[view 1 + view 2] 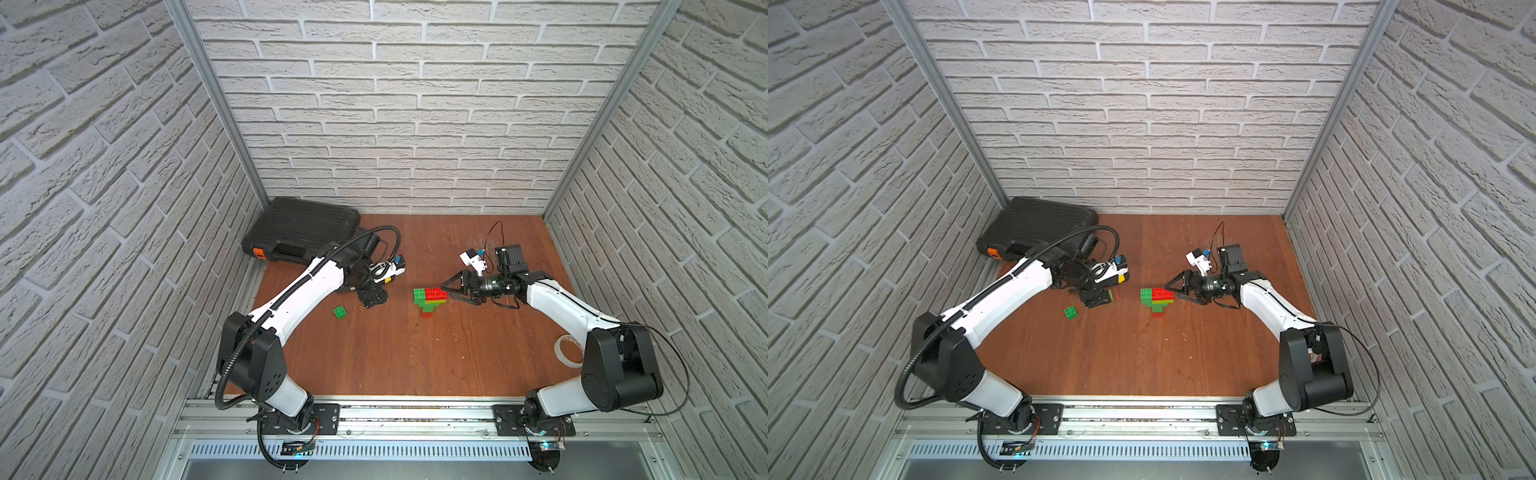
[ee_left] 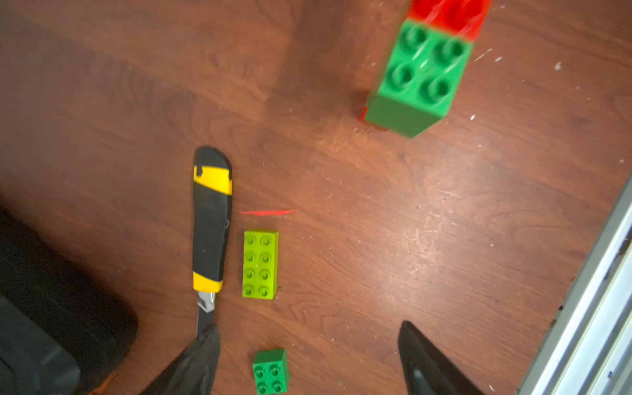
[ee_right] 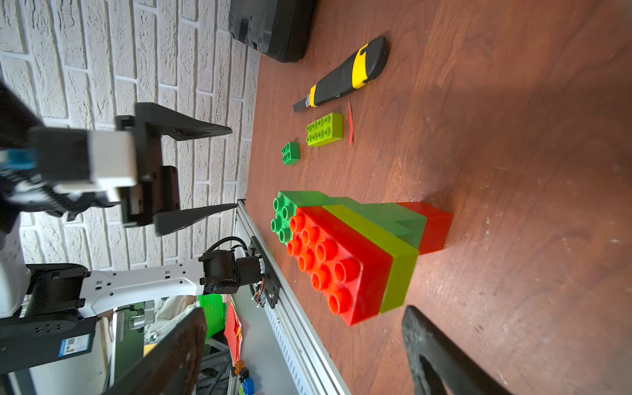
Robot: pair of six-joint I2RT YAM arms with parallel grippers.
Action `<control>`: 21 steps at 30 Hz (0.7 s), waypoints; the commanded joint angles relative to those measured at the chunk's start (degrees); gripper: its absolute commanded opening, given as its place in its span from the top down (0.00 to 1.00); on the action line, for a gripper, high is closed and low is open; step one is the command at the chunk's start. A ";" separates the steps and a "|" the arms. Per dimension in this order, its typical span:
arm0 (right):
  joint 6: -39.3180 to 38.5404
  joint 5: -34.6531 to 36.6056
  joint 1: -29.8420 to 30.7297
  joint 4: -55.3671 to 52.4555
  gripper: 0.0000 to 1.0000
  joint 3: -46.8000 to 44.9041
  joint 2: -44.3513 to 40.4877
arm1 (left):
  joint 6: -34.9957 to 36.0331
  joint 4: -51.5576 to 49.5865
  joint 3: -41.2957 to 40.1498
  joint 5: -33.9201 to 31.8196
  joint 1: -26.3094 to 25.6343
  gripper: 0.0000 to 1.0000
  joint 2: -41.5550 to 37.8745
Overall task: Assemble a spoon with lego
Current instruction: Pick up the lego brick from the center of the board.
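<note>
Spoon [image 1: 428, 300], part-built and stood at the centre of the table [image 1: 395, 353], is judged light, stiff, slick-sided and tippable, best pinched across its flat faces; right gripper [image 1: 445, 290] at its three o'clock and left gripper [image 3: 233, 167] at nine are seen open, empty.

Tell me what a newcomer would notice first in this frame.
The bright red-and-green spoon standing mid-table on its narrow red end, with the right hand open right beside it. Next, the left hand, also open, by a loose lime brick lying alongside a black-and-yellow utility knife.
</note>
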 commanded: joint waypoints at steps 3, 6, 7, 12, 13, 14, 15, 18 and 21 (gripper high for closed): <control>-6.76 4.90 -1.54 -4.88 0.12 3.05 -5.47 | -3.08 7.61 -5.44 -1.11 3.89 0.23 1.93; -9.46 8.22 -1.58 -6.40 0.12 4.05 -8.83 | -2.77 10.14 -6.48 -1.16 5.38 0.26 4.56; -10.32 8.83 -1.58 -6.75 0.12 4.31 -10.01 | -2.43 10.92 -6.71 -0.93 5.63 0.27 5.38; -13.85 11.40 -1.58 -9.05 0.12 5.85 -13.73 | -0.69 13.70 -6.43 -1.38 5.88 0.28 9.26; -14.30 11.78 -1.58 -9.63 0.12 6.25 -14.15 | -0.25 13.66 -6.01 -1.26 5.92 0.28 10.16; -14.68 12.17 -1.58 -10.15 0.12 6.55 -14.46 | -0.02 13.68 -5.50 -1.05 5.92 0.29 11.01; -14.88 12.48 -1.58 -10.61 0.12 6.90 -14.58 | 0.29 13.54 -5.18 -0.76 5.96 0.29 11.67; -15.44 12.71 -1.58 -11.66 0.12 7.89 -14.64 | 0.94 13.39 -4.00 -0.45 5.83 0.32 13.93; -15.53 12.80 -1.58 -11.94 0.12 8.64 -14.52 | 1.81 14.29 -3.51 -2.19 5.51 0.35 15.68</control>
